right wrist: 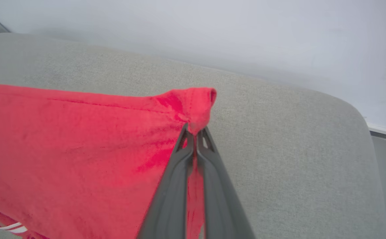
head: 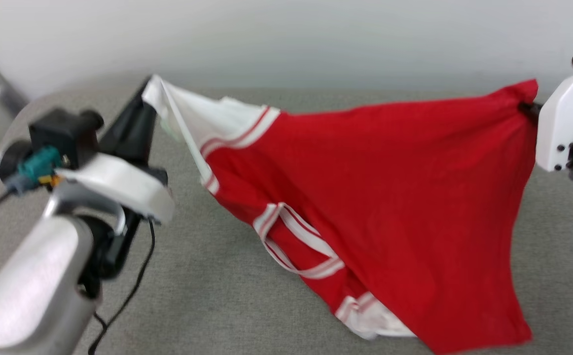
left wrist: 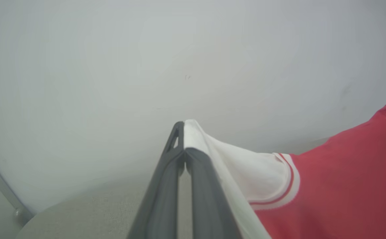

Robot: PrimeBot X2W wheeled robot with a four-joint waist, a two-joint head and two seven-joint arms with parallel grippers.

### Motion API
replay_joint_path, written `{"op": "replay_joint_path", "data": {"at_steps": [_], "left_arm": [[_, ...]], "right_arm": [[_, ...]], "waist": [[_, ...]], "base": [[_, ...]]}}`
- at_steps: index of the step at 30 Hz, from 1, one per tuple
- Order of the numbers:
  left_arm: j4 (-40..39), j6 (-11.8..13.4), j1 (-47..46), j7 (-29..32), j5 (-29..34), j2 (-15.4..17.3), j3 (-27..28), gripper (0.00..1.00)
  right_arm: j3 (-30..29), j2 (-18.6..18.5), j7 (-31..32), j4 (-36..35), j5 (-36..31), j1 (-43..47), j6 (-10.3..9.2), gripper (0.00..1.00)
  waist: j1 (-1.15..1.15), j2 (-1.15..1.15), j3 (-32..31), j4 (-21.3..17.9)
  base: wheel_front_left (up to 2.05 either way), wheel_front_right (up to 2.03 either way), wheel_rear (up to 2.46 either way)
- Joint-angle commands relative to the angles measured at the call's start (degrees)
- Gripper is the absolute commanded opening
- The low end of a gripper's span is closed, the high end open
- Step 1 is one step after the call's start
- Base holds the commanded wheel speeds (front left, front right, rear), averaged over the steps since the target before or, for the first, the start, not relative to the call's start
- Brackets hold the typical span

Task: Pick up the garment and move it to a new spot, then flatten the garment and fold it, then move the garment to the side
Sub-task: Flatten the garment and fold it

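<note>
The garment (head: 365, 187) hangs stretched between the two arms above a grey fabric surface (head: 227, 296), its plain red side facing the head camera. In the head view the left gripper (head: 146, 96) sits at about ten o'clock, its dark fingers pressed together on the tip of a white sleeve (head: 202, 123) with red-and-white striped trim. The left wrist view shows the same grip: the left gripper (left wrist: 183, 132) is clamped on the white cloth, which runs off toward four o'clock into the red body (left wrist: 345, 172). The right gripper (head: 528, 107) is at about two o'clock in the head view, closed on a bunched red corner of the garment. In the right wrist view the right gripper (right wrist: 195, 132) pinches that corner between its fingertips, a small red fold standing out past them toward twelve o'clock, and the cloth (right wrist: 80, 149) spreads away toward nine o'clock. From the taut upper edge the garment sags toward five o'clock in the head view, where a striped neck band (head: 296, 241) loops near the centre and a second white sleeve (head: 370, 320) bunches at six o'clock. Whether that low end touches the surface cannot be told. A black cable (head: 133, 291) trails below the left arm at eight o'clock, and a pale wall (head: 286, 39) runs across twelve o'clock.
</note>
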Motion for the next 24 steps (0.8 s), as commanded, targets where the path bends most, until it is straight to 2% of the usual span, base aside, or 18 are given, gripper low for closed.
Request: {"op": "replay_joint_path", "data": {"at_steps": [1,9,15,24], "left_arm": [[1.1,-0.6,-3.1,0.5,0.0,-0.3,0.4,0.0],[12.8,-3.3,-21.4,3.7,-0.6,-2.6,1.7,0.0],[23.1,-5.8,-36.6,4.1,0.9,-4.2,1.7,0.0],[33.1,-7.0,-54.1,1.2,4.2,-3.6,2.9,0.0]], "right_arm": [[-0.4,-0.3,-0.8,0.2,-0.1,-1.6,-0.02,0.0],[-0.7,-0.8,-5.1,1.8,-1.5,-10.0,-0.03,0.0],[-0.3,-1.7,-9.3,2.2,-3.7,-18.3,-0.03,0.0],[-0.2,0.1,-17.1,4.3,-5.5,-30.5,-0.03,0.0]], "waist": [[0.0,0.0,-2.1,-1.7],[0.0,0.0,-0.8,-3.8],[0.0,0.0,5.2,-4.8],[0.0,0.0,14.3,-7.2]], "base": [[0.0,0.0,0.0],[0.0,0.0,0.0],[0.0,0.0,0.0],[0.0,0.0,0.0]]}}
